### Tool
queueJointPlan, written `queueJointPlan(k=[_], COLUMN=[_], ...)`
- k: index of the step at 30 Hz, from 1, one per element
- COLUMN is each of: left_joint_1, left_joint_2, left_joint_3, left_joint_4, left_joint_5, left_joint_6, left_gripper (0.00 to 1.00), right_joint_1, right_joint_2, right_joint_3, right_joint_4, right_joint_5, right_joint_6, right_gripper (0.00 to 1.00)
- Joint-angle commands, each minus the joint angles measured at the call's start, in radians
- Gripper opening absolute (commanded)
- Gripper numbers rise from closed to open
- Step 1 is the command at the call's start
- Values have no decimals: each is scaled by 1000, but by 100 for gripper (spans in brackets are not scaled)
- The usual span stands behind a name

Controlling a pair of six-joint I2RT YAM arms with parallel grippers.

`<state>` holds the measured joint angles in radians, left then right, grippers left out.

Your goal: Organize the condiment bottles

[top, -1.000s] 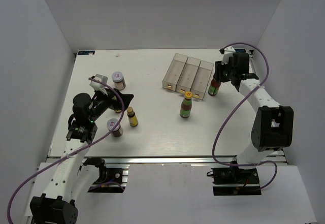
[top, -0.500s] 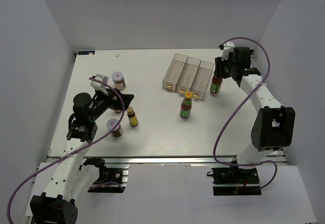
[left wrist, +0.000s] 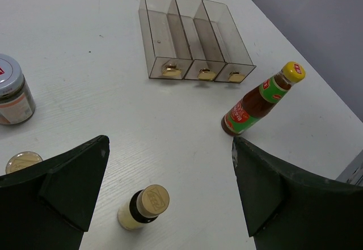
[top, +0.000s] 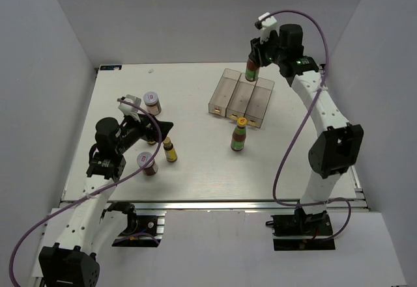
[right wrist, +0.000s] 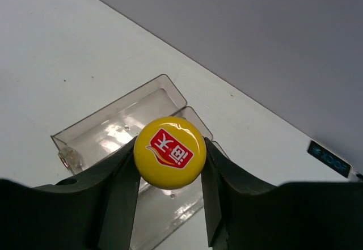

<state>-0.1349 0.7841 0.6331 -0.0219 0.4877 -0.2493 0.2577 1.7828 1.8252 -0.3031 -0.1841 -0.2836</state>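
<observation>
Raised since the earlier frame from the table at the tray's right side, the red sauce bottle [top: 251,72] now hangs over the far end of the clear three-compartment tray [top: 217,92]. At near left, the left gripper [left wrist: 169,142] hangs empty with jaws wide apart above a slim gold-capped bottle [left wrist: 144,207]. At far right, the right gripper [right wrist: 170,151] is clamped on the bottle just under its yellow cap, jaws about half apart; centre it over one compartment, keep it upright, and lower between the dividers before releasing.

bright even light, soft shadows, sharp focus
</observation>
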Motion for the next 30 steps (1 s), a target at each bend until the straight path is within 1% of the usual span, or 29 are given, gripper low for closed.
queueJointPlan(k=[1,2,5,10,14,21,25,30], left_joint_1=[-2,-2,-2,0,-2,0,-2,-2], left_joint_2=[7,10,20,24,29,29,30,27], left_joint_3=[19,19,25,27,30,31,31,31], left_joint_4=[10,7,4,-3,-4,-3,-1,0], left_joint_5=[23,23,28,31,37,49,57,65], left_joint_6=[21,24,28,35,36,36,35,33], left_gripper=[98,98,98,98,98,98,98,98], right_joint_1=[9,12,25,54,68,77,84,86], right_joint_2=[68,111,190,254,316,334,380,402], right_joint_3=[120,178,267,289,333,270,296,289], right_joint_4=[119,119,134,225,229,323,312,318], right_joint_5=[-81,-107,-149,-173,-186,-206,-174,-156], right_joint_6=[24,26,46,47,49,72,69,57], right_gripper=[0,0,0,0,0,0,0,0])
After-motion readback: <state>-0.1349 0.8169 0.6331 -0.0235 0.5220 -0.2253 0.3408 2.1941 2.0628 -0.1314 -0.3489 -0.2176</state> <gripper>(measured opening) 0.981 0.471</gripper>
